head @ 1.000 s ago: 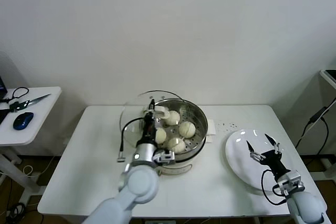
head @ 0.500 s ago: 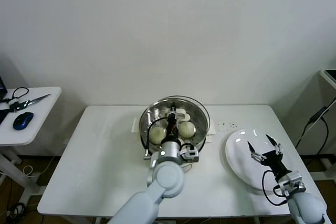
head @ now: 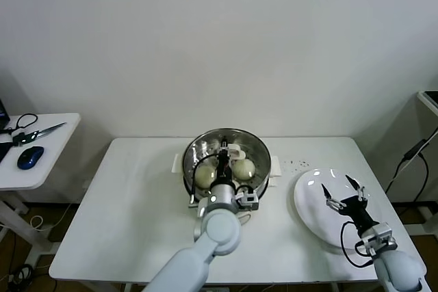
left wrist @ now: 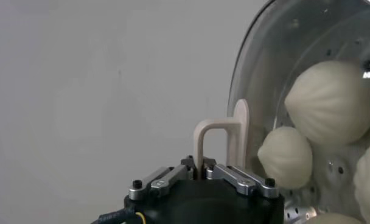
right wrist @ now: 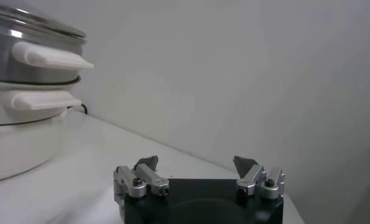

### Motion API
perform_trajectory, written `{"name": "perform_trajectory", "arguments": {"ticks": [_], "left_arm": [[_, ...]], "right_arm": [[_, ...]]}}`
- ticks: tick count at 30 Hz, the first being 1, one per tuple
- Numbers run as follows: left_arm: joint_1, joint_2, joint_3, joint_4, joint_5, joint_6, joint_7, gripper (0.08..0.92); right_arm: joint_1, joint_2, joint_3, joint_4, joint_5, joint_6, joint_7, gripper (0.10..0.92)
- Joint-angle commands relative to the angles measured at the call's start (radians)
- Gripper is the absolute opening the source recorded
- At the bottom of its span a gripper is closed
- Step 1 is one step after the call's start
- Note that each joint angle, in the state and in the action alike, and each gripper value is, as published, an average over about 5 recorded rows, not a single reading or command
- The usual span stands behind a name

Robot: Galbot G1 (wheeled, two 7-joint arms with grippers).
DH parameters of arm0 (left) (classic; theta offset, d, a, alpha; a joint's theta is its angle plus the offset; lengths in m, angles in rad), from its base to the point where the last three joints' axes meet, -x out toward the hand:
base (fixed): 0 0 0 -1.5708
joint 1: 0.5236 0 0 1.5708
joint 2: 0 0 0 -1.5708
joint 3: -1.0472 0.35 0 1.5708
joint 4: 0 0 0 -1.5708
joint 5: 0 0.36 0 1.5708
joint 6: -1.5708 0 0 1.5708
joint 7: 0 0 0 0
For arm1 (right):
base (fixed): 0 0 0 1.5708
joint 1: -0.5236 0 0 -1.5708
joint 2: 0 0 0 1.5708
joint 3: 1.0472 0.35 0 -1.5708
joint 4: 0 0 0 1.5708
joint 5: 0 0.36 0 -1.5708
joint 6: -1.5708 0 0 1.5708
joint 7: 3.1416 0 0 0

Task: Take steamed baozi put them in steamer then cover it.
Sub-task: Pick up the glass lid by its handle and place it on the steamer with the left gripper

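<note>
Nearest the robot, the right gripper (head: 344, 191) hangs over the white plate (head: 311, 217) at the right end of the table (head: 130, 203), jaws spread wide with nothing between them; this arm is idle.

Farther in, the left gripper (head: 224, 154) is over the middle of the steamer (head: 256, 147), jaws clenched on the white handle (left wrist: 220, 141) of the cover (left wrist: 258, 55). In the head view the glass lid appears to sit over the pot, its rim close to the steamer's rim. The right wrist view shows the lid's metal edge lying along the top of the pot wall, so it looks seated or nearly so; whether it rests fully all round cannot be told.

Inside, the steamed baozi (head: 243, 168) lie on the perforated tray, visible through the glass, pleated tips up.

Judgement: the step in hand is setting down the cover. To do it well, keep the lid level and centred on the rim, confirm even contact all round, then release straight and lift clear without dragging the handle.

Orientation: the lid lies flat, with its handle standing upward. The handle's long axis looks to run roughly left-to-right in the head view, though the gripper hides most of it.
</note>
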Motion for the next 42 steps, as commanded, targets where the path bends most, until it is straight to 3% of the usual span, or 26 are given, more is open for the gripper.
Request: {"name": "perform_trajectory", "arguments": {"ticks": [1, 32, 35, 42], "left_arm": [[-0.003, -0.002, -0.004, 0.021, 0.011, 0.049, 0.011, 0.151], [-0.023, 0.039, 0.026, 0.008, 0.005, 0.049, 0.040, 0.152], [-0.016, 0.049, 0.030, -0.012, -0.001, 0.049, 0.039, 0.190], [0.010, 0.073, 0.029, -0.087, -0.005, 0.049, 0.036, 0.389]], "right_arm": [[0.001, 0.002, 0.000, 0.001, -0.001, 0.002, -0.001, 0.823], [-0.001, 0.015, 0.007, -0.001, -0.015, 0.007, -0.006, 0.823], [-0.001, 0.014, 0.008, -0.001, -0.017, 0.003, -0.006, 0.823], [0.000, 0.016, 0.009, 0.010, -0.023, -0.029, 0.006, 0.823]]}}
